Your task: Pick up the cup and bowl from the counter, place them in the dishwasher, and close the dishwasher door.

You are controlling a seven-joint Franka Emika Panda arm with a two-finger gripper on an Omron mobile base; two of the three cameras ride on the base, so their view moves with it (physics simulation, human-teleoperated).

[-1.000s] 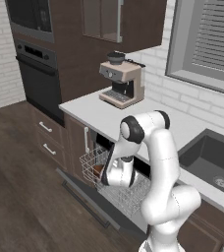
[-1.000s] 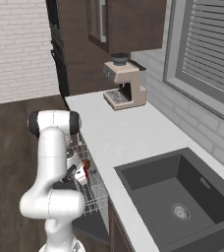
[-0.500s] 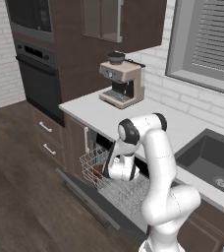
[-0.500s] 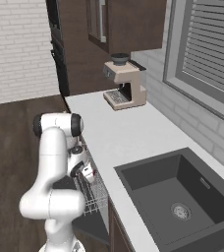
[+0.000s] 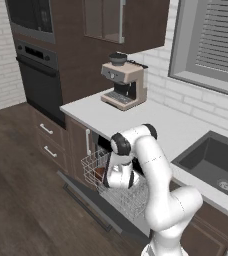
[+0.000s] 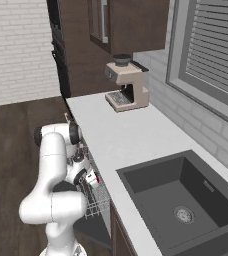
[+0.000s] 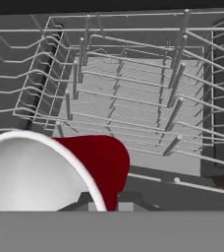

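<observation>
The hand (image 7: pixel 106 204), clamped on the red cup (image 7: pixel 60 170), holds it over the dishwasher rack (image 5: pixel 123 192); a brown bowl (image 5: pixel 100 173) sits in the rack, door (image 5: pixel 88 202) not yet shut

A beige coffee machine (image 5: pixel 123 85) stands far back on the table, near the white brick wall (image 5: pixel 186 105). A black oven (image 5: pixel 38 80) sits in the dark wood wall on the left. On the right is a dark sink (image 6: pixel 183 197). Above it is a window with grey blinds (image 6: pixel 211 55). The floor (image 5: pixel 21 200) is dark wood.
</observation>
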